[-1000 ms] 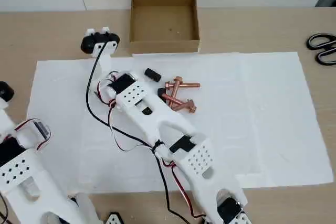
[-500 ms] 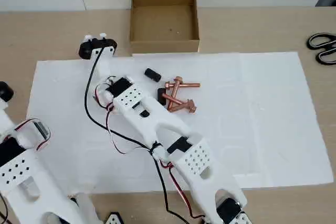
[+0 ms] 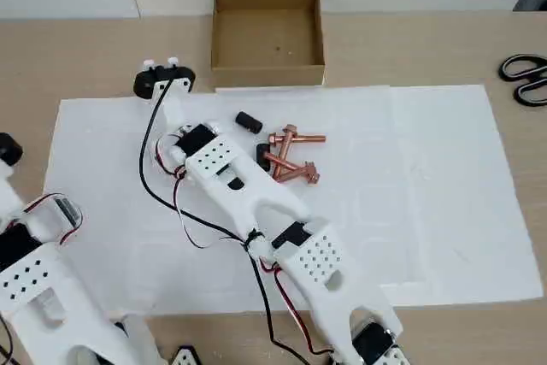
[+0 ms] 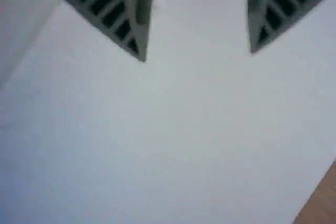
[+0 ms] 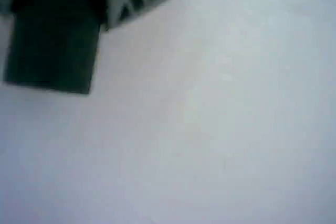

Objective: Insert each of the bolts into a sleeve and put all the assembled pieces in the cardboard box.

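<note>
High view is showing the left arm (image 3: 34, 279) sitting at eight o'clock of the tabletop (image 3: 427, 49). In the left wrist view the left hand (image 4: 197, 51) is hanging released, jaws standing wide apart over the white sheet (image 4: 157, 145) with nothing between them. The right arm (image 3: 239, 185) is stretching from six o'clock toward the sheet's ten o'clock corner, where the right hand (image 3: 162, 85) is sitting. A dark block (image 5: 52, 45) is showing close against it in the right wrist view, but I cannot tell whether that hand is clenched or released, nor what the block is. Two black sleeves are lying near the sheet's middle, one (image 3: 249, 122) free and the other (image 3: 264, 153) peeking out beside the right arm, just at nine o'clock of the bolts (image 3: 295, 158). These copper-coloured bolts are lying in a loose heap, the lower ones crossing. They are looking stiff, smooth and probably light, so likely to roll or slip. Taking one across the shank near its head would leave the tip free for a sleeve. The sleeves seem rigid too and want holding across the outside, bore open. The cardboard box (image 3: 267, 74) is waiting at twelve o'clock with nothing in it. Scissors (image 3: 523, 79) are lying at two o'clock, well apart. The right arm itself is crowding the nearer sleeve.
</note>
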Tool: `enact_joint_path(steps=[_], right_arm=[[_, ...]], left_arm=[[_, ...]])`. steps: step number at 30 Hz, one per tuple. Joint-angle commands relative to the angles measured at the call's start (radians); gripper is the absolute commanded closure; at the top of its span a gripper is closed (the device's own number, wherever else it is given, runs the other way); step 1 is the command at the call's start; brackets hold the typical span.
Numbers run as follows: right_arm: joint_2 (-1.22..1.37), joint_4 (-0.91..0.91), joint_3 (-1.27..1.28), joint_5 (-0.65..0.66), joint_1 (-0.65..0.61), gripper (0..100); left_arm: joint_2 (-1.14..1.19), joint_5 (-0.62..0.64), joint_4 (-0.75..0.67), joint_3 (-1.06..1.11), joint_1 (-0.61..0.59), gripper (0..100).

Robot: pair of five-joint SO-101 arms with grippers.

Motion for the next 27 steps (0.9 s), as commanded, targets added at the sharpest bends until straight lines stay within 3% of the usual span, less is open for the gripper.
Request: enact_joint_path(steps=[1,4,10,16,21,27], right_arm=[[-0.019,0.051,-0.038,-0.003,0.024,99.5],[-0.076,0.150,-0.107,0.011,0.051,99.5],[-0.223,0.360,-0.247,0.198,0.070,99.5],[-0.364,0.568,-0.310,0.310,0.180,99.5],[-0.469,0.768,-0.324,0.410,0.303,99.5],[-0.559,0.783,-0.196,0.466,0.498,99.5]], left_arm=[[-0.008,-0.006,0.003,-0.004,-0.002,87],[-0.008,-0.006,0.000,-0.005,0.000,87],[-0.008,-0.006,-0.002,-0.010,0.000,87],[-0.008,-0.006,-0.002,-0.012,0.014,87],[-0.008,-0.005,0.003,-0.010,0.121,87],[-0.002,-0.002,-0.002,-0.010,0.270,87]])
